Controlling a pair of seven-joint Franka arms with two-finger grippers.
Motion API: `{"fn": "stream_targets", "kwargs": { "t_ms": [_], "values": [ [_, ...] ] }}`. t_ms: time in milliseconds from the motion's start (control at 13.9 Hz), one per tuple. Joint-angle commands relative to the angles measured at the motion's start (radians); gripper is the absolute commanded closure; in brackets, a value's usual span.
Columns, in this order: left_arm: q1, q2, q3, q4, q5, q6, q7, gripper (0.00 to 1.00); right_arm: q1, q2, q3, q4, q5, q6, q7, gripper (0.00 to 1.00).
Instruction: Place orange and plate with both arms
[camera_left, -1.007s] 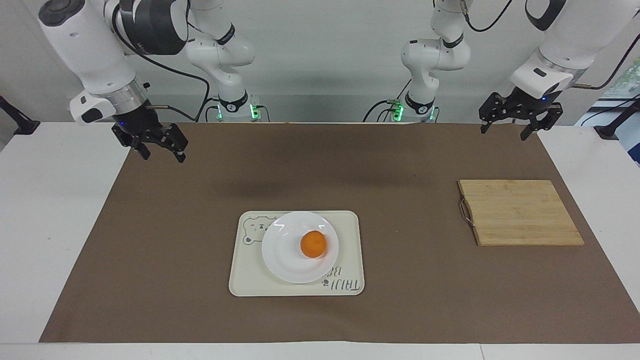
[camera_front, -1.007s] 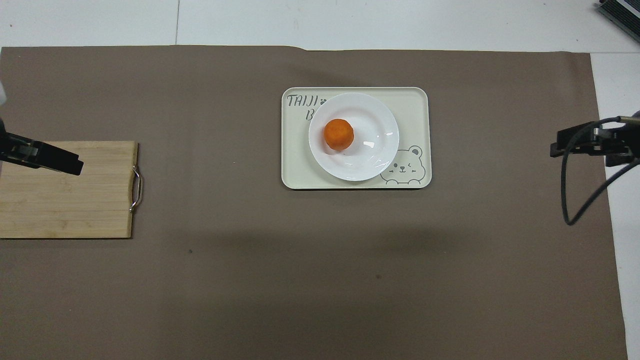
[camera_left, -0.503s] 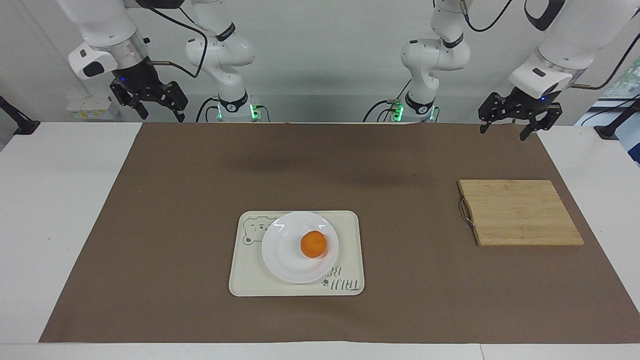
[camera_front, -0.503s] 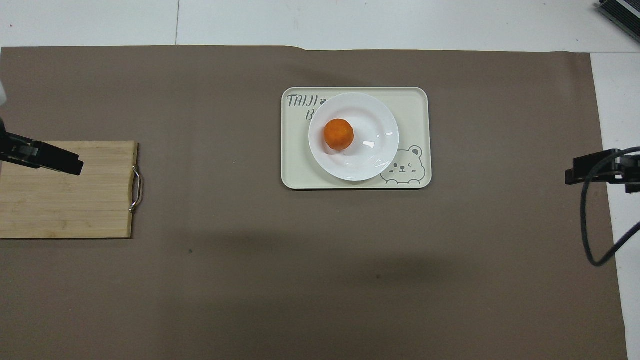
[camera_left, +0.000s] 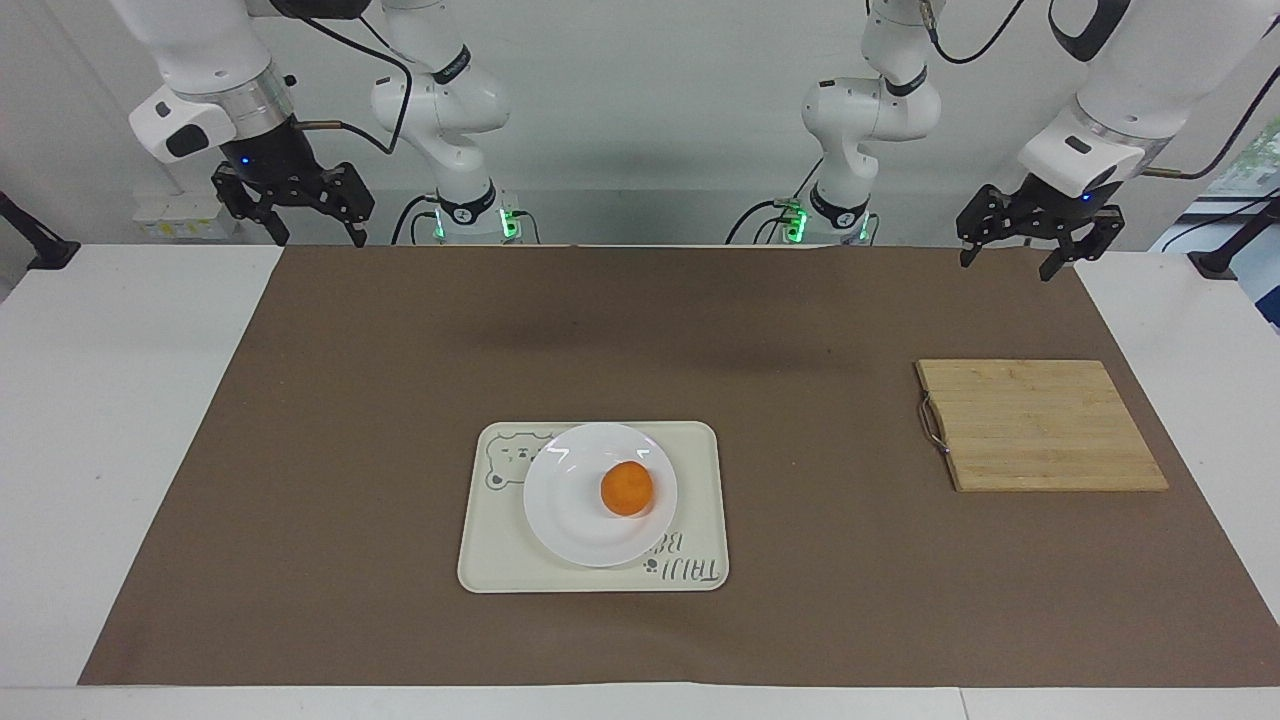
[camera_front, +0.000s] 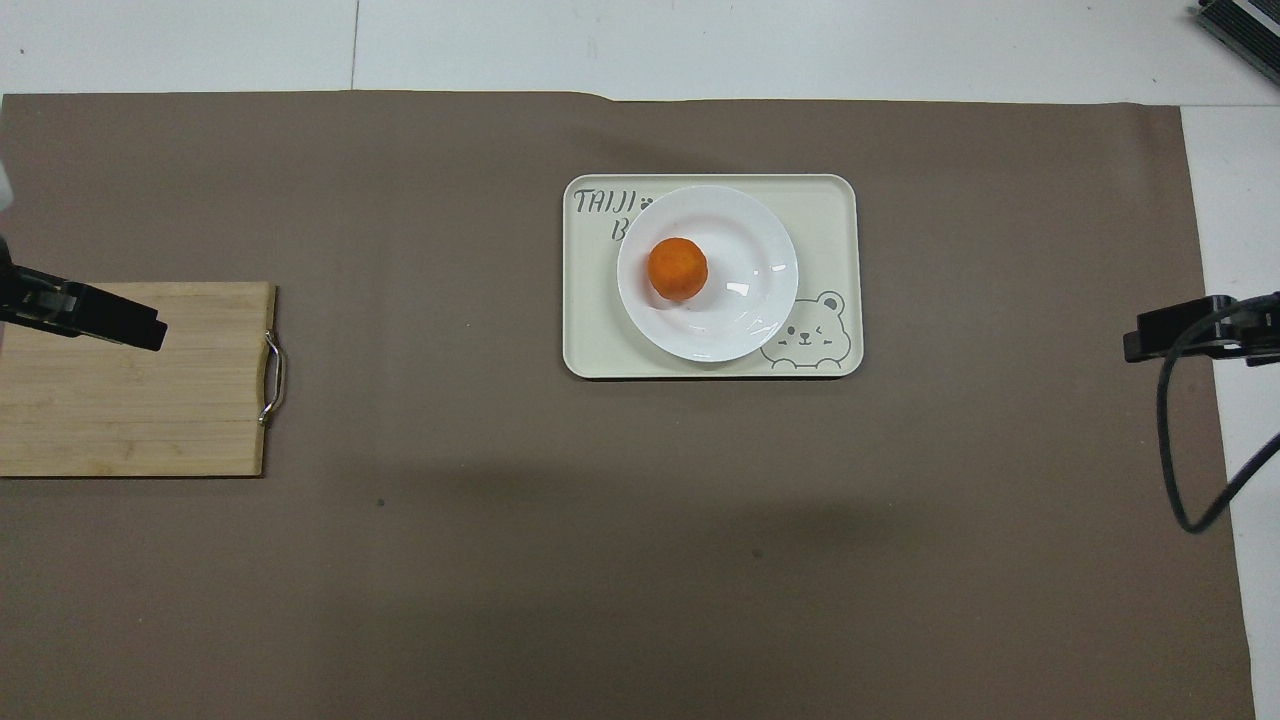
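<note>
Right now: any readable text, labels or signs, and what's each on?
"TAIJI": printed on the cream tray, at the corner across from its bear drawing.
A second line starts with "B"; the plate covers the rest.
No other text is readable.

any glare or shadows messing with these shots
Facing view: small white highlights on the glossy white round plate, soft dark shadow patches on the brown table mat nearer the robots. Overhead view: glints on the plate's rim, broad faint shadow across the mat nearer the robots.
</note>
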Motion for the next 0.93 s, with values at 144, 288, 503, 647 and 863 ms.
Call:
{"fn": "stream_targets", "kwargs": {
  "t_ms": [144, 288, 503, 647, 863],
  "values": [
    [0.029, -0.045, 0.001, -0.032, -0.009, -0.015, 0.011, 0.0, -0.002, -0.035, 0.004, -0.049, -0.007, 0.012, -0.023, 0.0],
    [0.035, -0.071, 0.0, -0.067, -0.009, -0.017, 0.013, 0.0, 0.001, -0.032, 0.005, -0.046, -0.013, 0.017, -0.022, 0.0],
    [0.032, -0.069, 0.0, -0.067, -0.008, -0.007, 0.014, 0.0, 0.003, -0.032, 0.007, -0.048, -0.002, 0.024, -0.023, 0.0],
    [0.03, -0.069, 0.0, -0.067, -0.008, 0.0, 0.016, 0.0, 0.001, -0.03, 0.005, -0.048, -0.001, 0.026, -0.016, 0.0],
    [0.022, -0.068, 0.0, -0.067, -0.008, 0.009, 0.016, 0.0, 0.001, -0.03, 0.005, -0.046, -0.012, 0.026, -0.014, 0.0]
  ]
}}
